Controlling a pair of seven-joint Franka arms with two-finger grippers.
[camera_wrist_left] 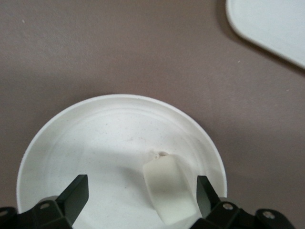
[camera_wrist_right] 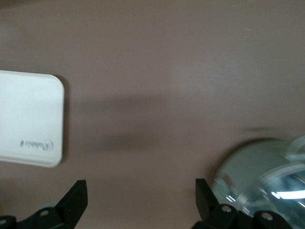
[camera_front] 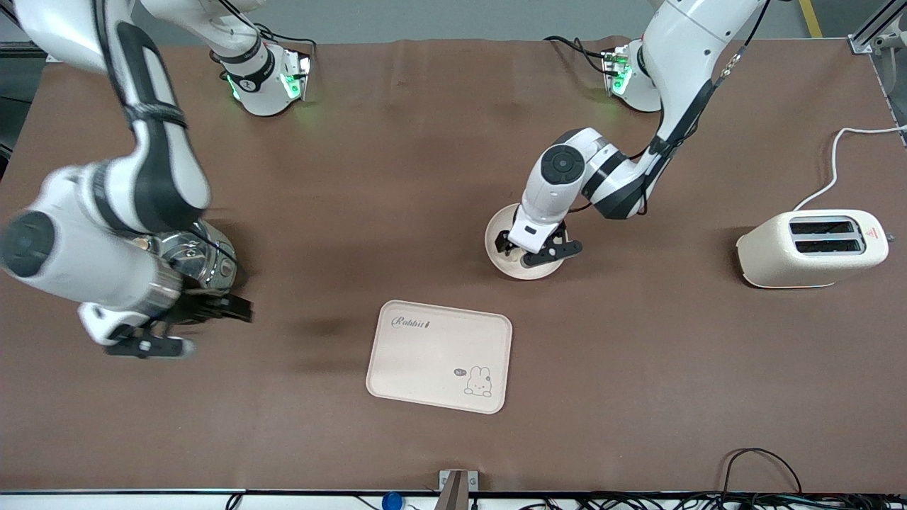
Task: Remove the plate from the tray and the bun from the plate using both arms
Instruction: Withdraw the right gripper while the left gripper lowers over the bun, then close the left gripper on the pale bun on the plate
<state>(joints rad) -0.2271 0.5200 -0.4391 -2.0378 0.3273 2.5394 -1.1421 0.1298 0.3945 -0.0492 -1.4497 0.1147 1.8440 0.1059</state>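
Note:
The round cream-white plate (camera_front: 497, 232) lies on the brown table, farther from the front camera than the rabbit tray. My left gripper (camera_front: 531, 249) is low over the plate and open. In the left wrist view the pale bun (camera_wrist_left: 169, 191) lies on the plate (camera_wrist_left: 95, 143) between the fingers of my left gripper (camera_wrist_left: 143, 195), close to one finger and apart from the other. In the front view the bun is hidden by the gripper. My right gripper (camera_front: 184, 327) is open and empty beside a steel pot, over bare table (camera_wrist_right: 141, 200).
A steel pot with a glass lid (camera_front: 202, 258) stands toward the right arm's end; it also shows in the right wrist view (camera_wrist_right: 267, 183). The cream rabbit tray (camera_front: 439, 354) lies nearer the front camera. A cream toaster (camera_front: 811, 248) with its white cable stands toward the left arm's end.

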